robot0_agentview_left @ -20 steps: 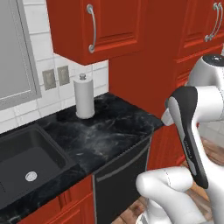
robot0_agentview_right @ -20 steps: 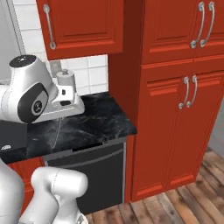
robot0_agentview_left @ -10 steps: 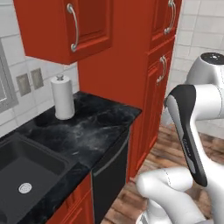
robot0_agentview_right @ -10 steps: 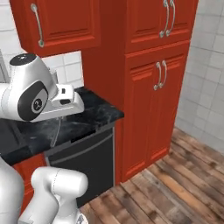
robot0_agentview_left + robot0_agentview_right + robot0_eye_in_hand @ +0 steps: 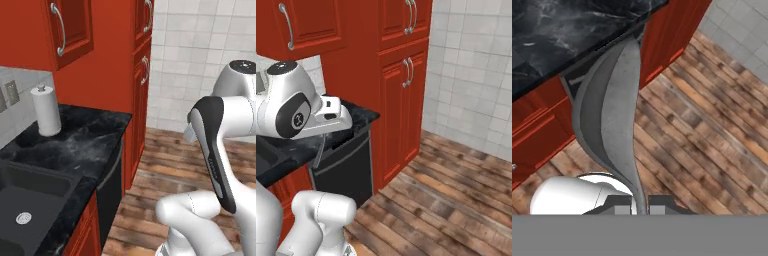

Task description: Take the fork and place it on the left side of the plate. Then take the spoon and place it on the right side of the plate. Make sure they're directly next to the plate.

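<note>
The grey spoon (image 5: 612, 115) rises large from between my fingertips in the hand view, bowl upward, over the counter's front edge and the wooden floor. My gripper (image 5: 641, 202) is shut on the spoon's thin handle. From the right base view the spoon (image 5: 319, 151) hangs as a thin grey sliver under my gripper (image 5: 325, 134), in front of the counter edge. The fork and the plate are out of view.
A black marble counter (image 5: 85, 145) with a sink (image 5: 25, 195) and a paper towel roll (image 5: 46, 111) lies at the left. A dark dishwasher front (image 5: 346, 160) and tall red cabinets (image 5: 401, 90) follow, then wooden floor (image 5: 446, 190) and a tiled wall (image 5: 200, 55).
The whole picture has swung: the base is turning right, so counter and cabinets slide left and floor and tiled wall come in. The spoon stays in the shut gripper.
</note>
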Controlling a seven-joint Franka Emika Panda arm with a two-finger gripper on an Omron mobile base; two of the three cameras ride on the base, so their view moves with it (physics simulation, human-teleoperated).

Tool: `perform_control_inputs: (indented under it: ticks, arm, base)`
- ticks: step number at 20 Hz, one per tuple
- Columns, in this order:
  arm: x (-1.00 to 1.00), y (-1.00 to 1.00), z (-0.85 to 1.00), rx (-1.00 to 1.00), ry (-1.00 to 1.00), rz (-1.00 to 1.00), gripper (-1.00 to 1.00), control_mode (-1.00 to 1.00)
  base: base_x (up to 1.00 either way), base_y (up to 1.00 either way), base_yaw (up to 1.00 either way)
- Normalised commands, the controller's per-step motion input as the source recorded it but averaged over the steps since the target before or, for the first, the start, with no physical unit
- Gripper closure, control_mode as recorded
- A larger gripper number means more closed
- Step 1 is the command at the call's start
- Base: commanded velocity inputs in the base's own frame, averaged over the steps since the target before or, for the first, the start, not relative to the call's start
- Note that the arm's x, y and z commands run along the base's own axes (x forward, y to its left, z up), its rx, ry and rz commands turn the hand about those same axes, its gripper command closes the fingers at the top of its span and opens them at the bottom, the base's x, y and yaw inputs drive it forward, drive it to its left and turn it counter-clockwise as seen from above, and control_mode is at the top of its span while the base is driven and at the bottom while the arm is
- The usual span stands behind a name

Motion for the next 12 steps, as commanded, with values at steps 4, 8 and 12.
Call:
perform_control_inputs:
  ticks: [4,8,12]
  arm:
    - [0.00,0.00,0.00,0.00,0.00,0.00,1.00,1.00]
    - [0.00,0.00,0.00,0.00,0.00,0.00,1.00,1.00]
    - [0.00,0.00,0.00,0.00,0.00,0.00,1.00,1.00]
  base:
    - [-0.70,0.20,-0.44]
    - [-0.78,0.05,-0.37]
    - [-0.92,0.00,-0.20]
